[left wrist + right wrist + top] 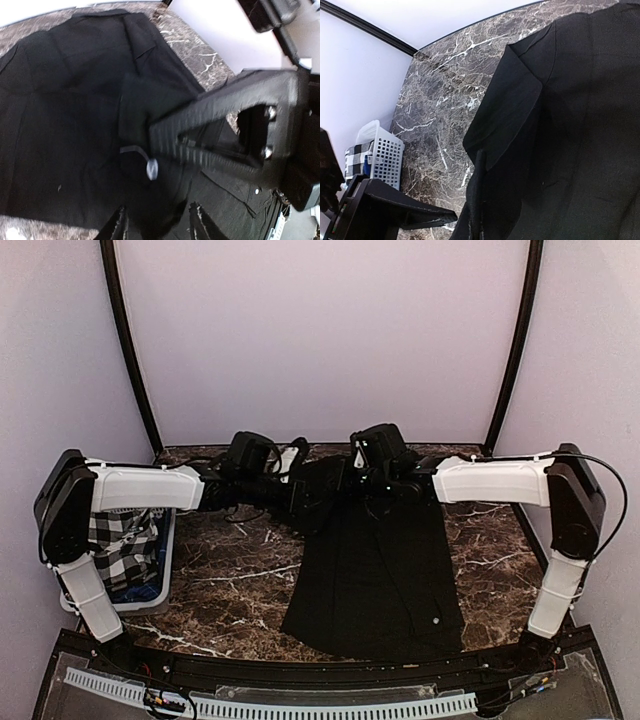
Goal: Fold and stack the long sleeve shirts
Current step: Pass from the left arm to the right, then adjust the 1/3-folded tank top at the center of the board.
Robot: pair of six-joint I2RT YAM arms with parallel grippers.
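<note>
A black long sleeve shirt [375, 570] lies spread lengthwise on the marble table [230, 580], collar end at the back. Both grippers meet at that far end. My right gripper [360, 480] is shut on a raised fold of the shirt [520, 100]; in the right wrist view [485, 200] one finger shows edge-on against the cloth. My left gripper [160, 225] has its jaws apart, with black cloth and a pale button [151, 169] bulging between them. In the top view the left gripper [305, 502] sits just left of the collar. The right gripper's finger [225, 135] takes up the right part of the left wrist view.
A white slatted basket [160, 585] stands at the table's left edge with black-and-white plaid cloth [125, 545] in it; the basket [382, 150] also shows in the right wrist view. Bare marble [450, 75] lies between the basket and the shirt.
</note>
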